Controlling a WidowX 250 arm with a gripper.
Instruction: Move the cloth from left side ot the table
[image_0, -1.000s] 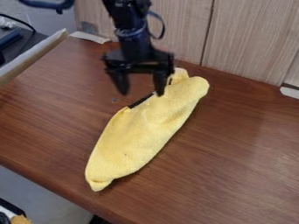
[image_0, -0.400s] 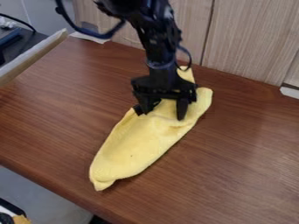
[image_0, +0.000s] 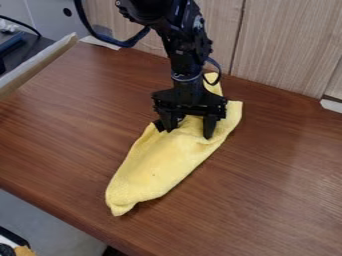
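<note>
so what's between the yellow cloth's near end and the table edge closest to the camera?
Only the brown wood-grain tabletop, a short strip of it past the yellow cloth; camera view shows it.

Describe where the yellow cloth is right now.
In the camera view, the yellow cloth lies aslant, left of centre on the table, its upper part beneath the gripper near the wooden panel, its lower end towards the front edge.

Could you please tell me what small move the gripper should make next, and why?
I would probably close the gripper gently where it is: its two fingers stand apart, down at the upper part of the yellow cloth, with fabric between them, so closing should gather a fold to move.
</note>
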